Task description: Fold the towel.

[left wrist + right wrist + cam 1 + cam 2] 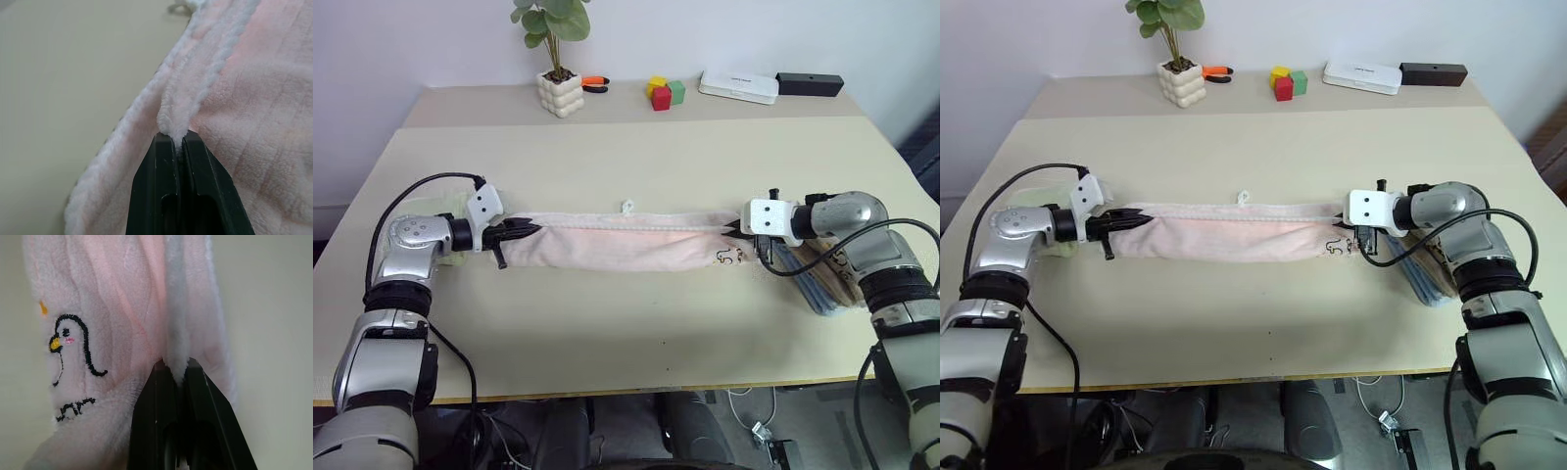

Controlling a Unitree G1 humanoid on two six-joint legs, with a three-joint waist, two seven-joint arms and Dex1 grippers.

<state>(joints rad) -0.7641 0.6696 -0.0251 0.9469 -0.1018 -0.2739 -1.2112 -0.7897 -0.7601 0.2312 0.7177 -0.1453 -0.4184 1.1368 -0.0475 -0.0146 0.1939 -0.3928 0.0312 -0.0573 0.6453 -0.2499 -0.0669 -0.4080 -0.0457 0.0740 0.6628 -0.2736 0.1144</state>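
Holding the towel [617, 240] stretched between my two hands, I have it as a long, narrow pink band across the middle of the table [626, 323], folded lengthwise with its small white loop [627, 207] poking out from the far edge. My left gripper [521, 231] is pinched tight on the towel's left end; the left wrist view shows both black fingers [164, 186] pressed together with a ridge of fluffy edge squeezed between their tips. My right gripper [736, 227] is clamped the same way on the right end, where a fold of pink cloth sits wedged between the fingertips [156, 401]. Just beside that grip is a little embroidered penguin [68, 345] in black thread with a yellow beak.

A pale green cloth [445, 257] lies under my left forearm, and a folded stack of blue and tan cloths [818, 279] lies under my right forearm. Along the far edge of the table stand a potted plant [558, 83] in a white bumpy pot, an orange-handled tool [594, 83] beside it, coloured blocks [664, 93], a flat white box [737, 86] and a black box [810, 84].
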